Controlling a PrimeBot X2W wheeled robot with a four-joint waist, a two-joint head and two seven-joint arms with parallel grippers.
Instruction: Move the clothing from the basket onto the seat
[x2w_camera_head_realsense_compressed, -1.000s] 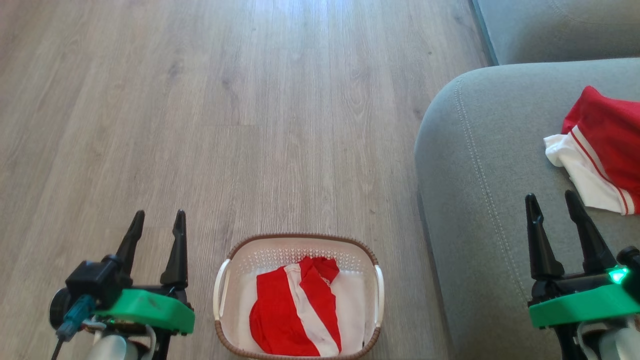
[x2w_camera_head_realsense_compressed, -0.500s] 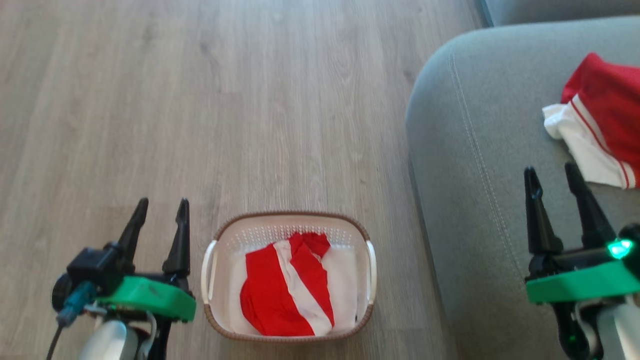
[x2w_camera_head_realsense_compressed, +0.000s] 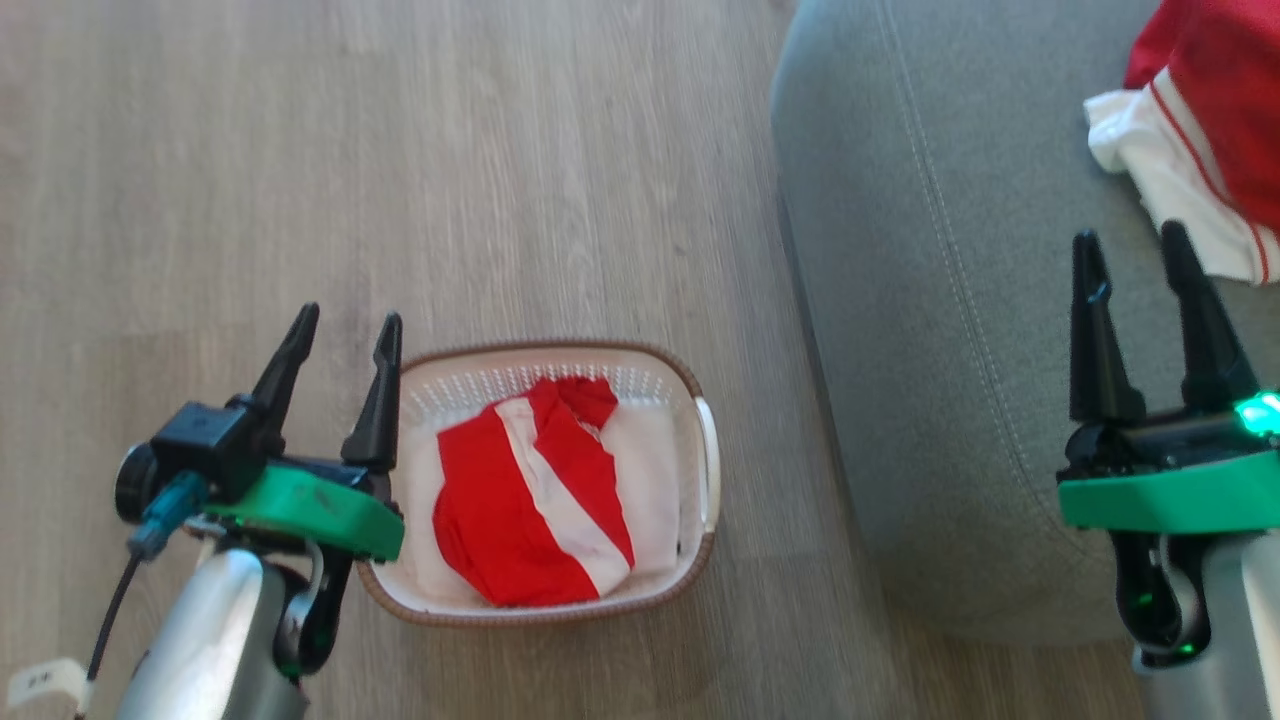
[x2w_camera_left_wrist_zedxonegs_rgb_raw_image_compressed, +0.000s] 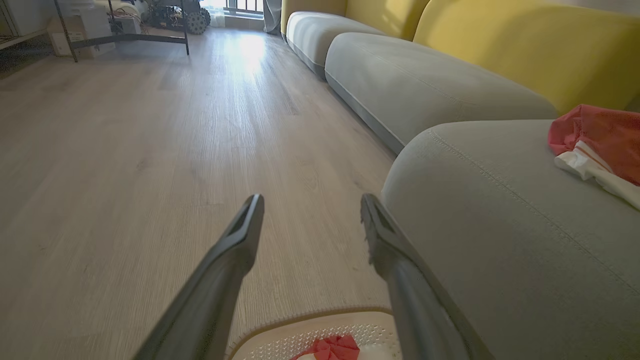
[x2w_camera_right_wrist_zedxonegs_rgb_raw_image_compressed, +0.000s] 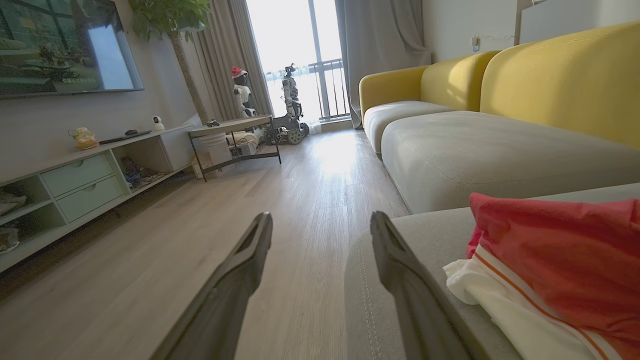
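Clothing (x2w_camera_head_realsense_compressed: 530, 520): red-and-white heap in basket (x2w_camera_head_realsense_compressed: 640, 375), on floor (x2w_camera_head_realsense_compressed: 300, 150) at 8 o'clock of seat (x2w_camera_head_realsense_compressed: 900, 300). Second garment (x2w_camera_head_realsense_compressed: 1200, 120) lies on seat, 1 o'clock of right gripper (x2w_camera_head_realsense_compressed: 1130, 238). Left gripper (x2w_camera_head_realsense_compressed: 345, 322) at basket's 10 o'clock corner. Both grippers spread wide, empty.

Wood floor (x2w_camera_head_realsense_compressed: 400, 180), yellow sofa backrests (x2w_camera_right_wrist_zedxonegs_rgb_raw_image_compressed: 560, 80), low cabinet (x2w_camera_right_wrist_zedxonegs_rgb_raw_image_compressed: 75, 180).
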